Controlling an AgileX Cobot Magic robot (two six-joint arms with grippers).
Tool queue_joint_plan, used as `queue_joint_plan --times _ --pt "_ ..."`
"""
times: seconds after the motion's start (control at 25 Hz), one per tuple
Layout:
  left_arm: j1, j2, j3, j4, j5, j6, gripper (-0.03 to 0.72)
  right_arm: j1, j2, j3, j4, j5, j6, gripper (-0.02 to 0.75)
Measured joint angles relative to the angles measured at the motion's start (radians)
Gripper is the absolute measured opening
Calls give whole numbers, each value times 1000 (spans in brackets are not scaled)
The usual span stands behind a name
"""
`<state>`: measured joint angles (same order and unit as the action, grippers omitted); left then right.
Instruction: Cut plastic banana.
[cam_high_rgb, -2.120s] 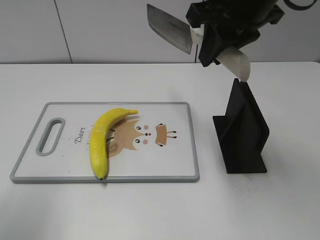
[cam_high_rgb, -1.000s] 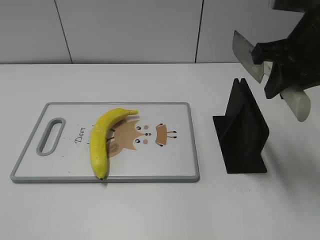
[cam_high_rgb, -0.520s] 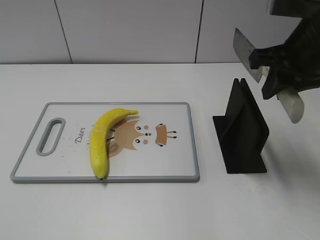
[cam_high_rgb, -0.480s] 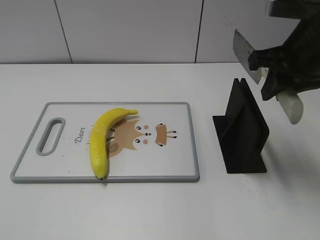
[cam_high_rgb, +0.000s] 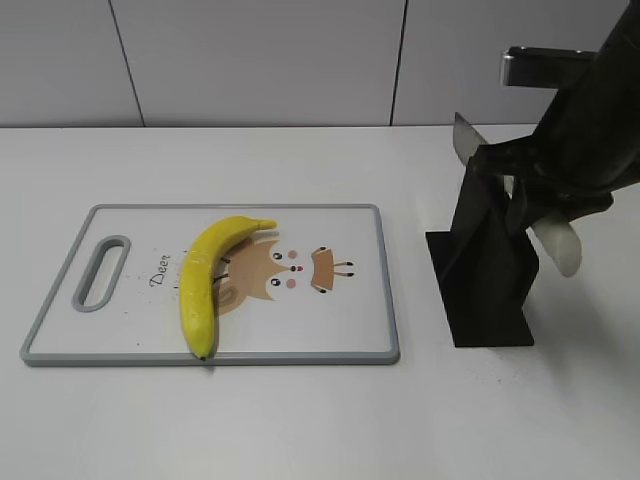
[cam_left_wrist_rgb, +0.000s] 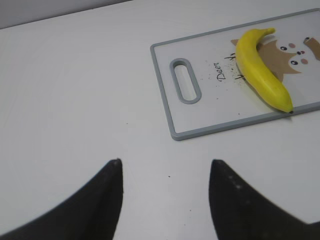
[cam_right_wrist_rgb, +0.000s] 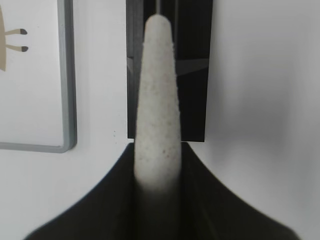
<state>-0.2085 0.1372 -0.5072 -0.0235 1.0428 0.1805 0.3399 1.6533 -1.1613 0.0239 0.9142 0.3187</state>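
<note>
The yellow plastic banana (cam_high_rgb: 205, 278) lies whole on the cutting board (cam_high_rgb: 330, 330), left of the deer picture; it also shows in the left wrist view (cam_left_wrist_rgb: 260, 67). My right gripper (cam_high_rgb: 535, 200) is shut on the knife's pale handle (cam_right_wrist_rgb: 156, 100). The knife's blade (cam_high_rgb: 466, 135) sits partly down in the slot of the black knife stand (cam_high_rgb: 485, 270). My left gripper (cam_left_wrist_rgb: 165, 172) is open and empty over bare table, to the left of the board (cam_left_wrist_rgb: 195, 131).
The white table runs back to a grey wall. The black stand (cam_right_wrist_rgb: 195, 60) stands right of the board's edge (cam_right_wrist_rgb: 67, 75). Bare table lies in front of the board and to its left.
My right gripper has carried the knife from above the board to the right and then down, so the blade now sits in the stand's slot. The banana has not moved.
</note>
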Motion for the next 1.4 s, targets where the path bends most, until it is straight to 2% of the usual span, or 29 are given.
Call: queue_joint_plan --times 0.32,0.4,0.52,0.64,0.92,1.12,1.4 --pt "0 0 0 0 0 0 523 -1 4 0 43 1 -38 200" --pt "0 0 0 0 0 0 523 -1 4 0 66 1 -57 293" --pt "0 0 0 0 0 0 523 -1 4 0 93 2 -80 506" --pt "0 0 0 0 0 0 523 -1 4 0 102 12 -90 617" --pt "0 0 0 0 0 0 523 -1 -67 0 105 91 -117 637" --pt "0 0 0 1 0 0 523 -1 -242 0 116 163 -171 631" --pt "0 0 0 1 0 -1 523 -1 -530 23 120 172 -261 588"
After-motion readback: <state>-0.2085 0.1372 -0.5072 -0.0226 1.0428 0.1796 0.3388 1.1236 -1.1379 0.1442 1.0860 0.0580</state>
